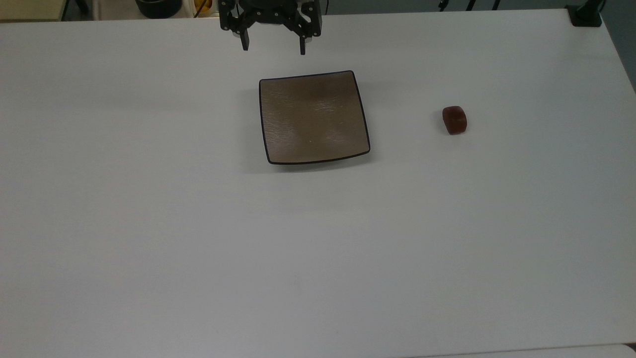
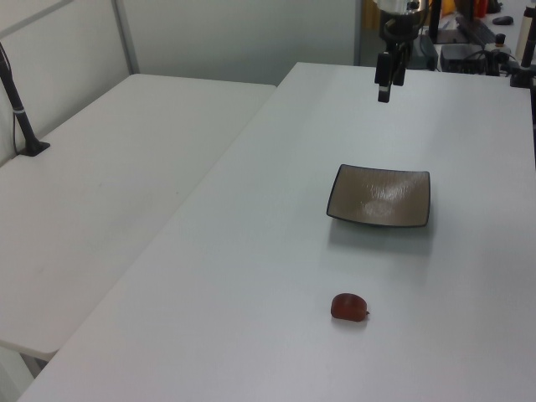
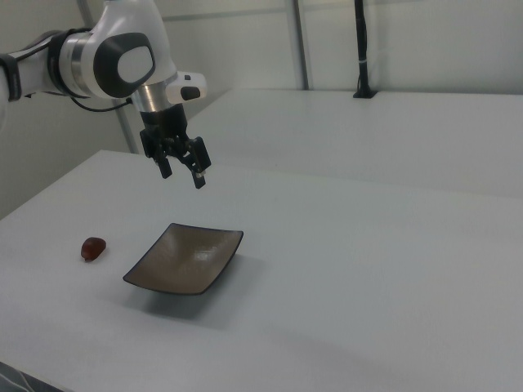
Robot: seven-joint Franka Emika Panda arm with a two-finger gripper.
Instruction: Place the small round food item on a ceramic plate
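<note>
The small round food item (image 1: 454, 120) is a dark red-brown lump lying on the white table, well off to the top view's right of the plate; I also see it in the left view (image 2: 349, 306) and the right view (image 3: 93, 248). The square brown ceramic plate (image 1: 313, 117) (image 2: 379, 195) (image 3: 185, 259) sits flat with nothing on it. My gripper (image 1: 274, 45) (image 3: 182, 175) hangs open in the air above the table just beyond the plate's far edge, nothing between its fingers. In the left view the gripper (image 2: 385, 85) is seen edge-on.
The white table (image 1: 198, 238) stretches wide around the plate. A second white table (image 2: 109, 193) adjoins at the left view's left, carrying a black post (image 2: 21, 113). Dark equipment (image 2: 469, 50) stands behind the robot base.
</note>
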